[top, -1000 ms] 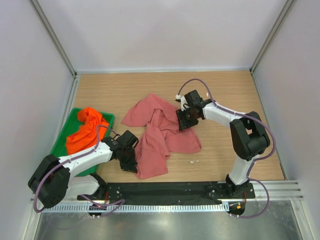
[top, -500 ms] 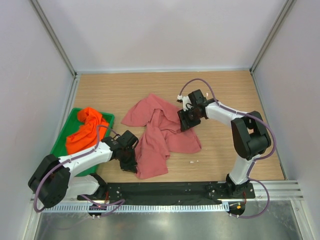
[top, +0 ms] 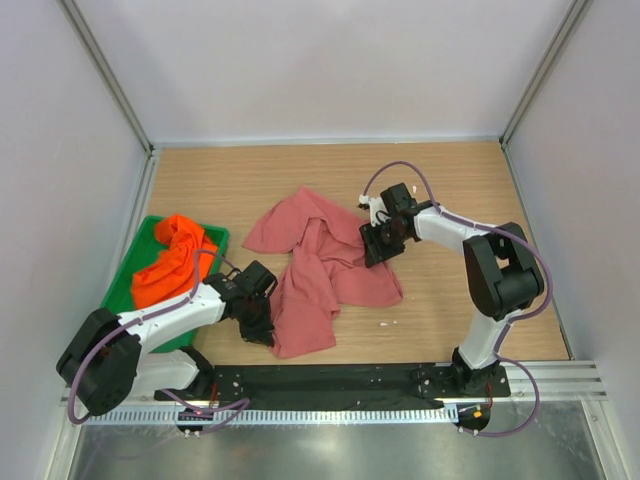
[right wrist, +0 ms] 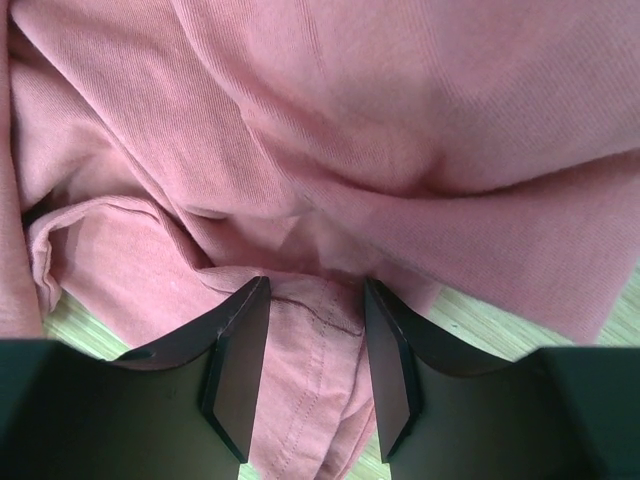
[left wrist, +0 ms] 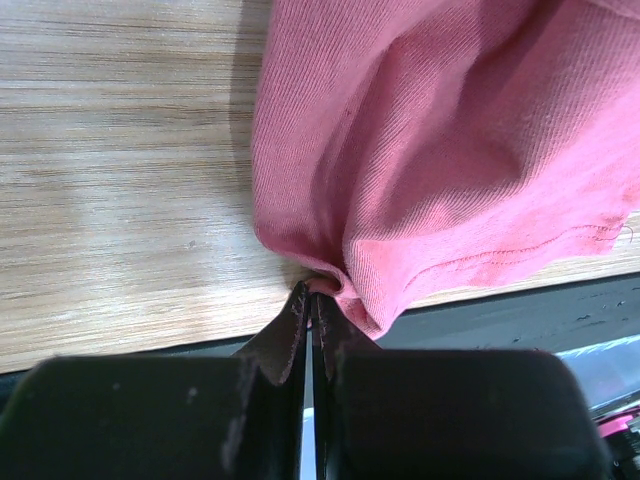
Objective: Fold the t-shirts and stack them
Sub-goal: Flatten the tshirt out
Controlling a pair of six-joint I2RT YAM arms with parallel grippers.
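Observation:
The dusty rose-pink t-shirt (top: 318, 265) lies crumpled on the wooden table in the middle. The orange t-shirt (top: 172, 257) lies bunched in the green tray (top: 126, 282) at the left. My left gripper (top: 262, 330) is shut on the pink shirt's near-left hem; in the left wrist view the fingertips (left wrist: 312, 292) pinch a fold of the pink cloth (left wrist: 440, 160). My right gripper (top: 374, 251) sits at the shirt's right edge. In the right wrist view its gripper (right wrist: 315, 300) is open, with a hemmed fold of pink cloth (right wrist: 320, 150) between the fingers.
White walls with metal posts enclose the table on three sides. A black base rail (top: 340, 380) runs along the near edge. Bare wood (top: 460, 290) lies right of the shirt and at the back (top: 300, 170).
My right gripper has shifted slightly right and toward the near side along the pink shirt's edge. The left gripper and the shirts have hardly moved.

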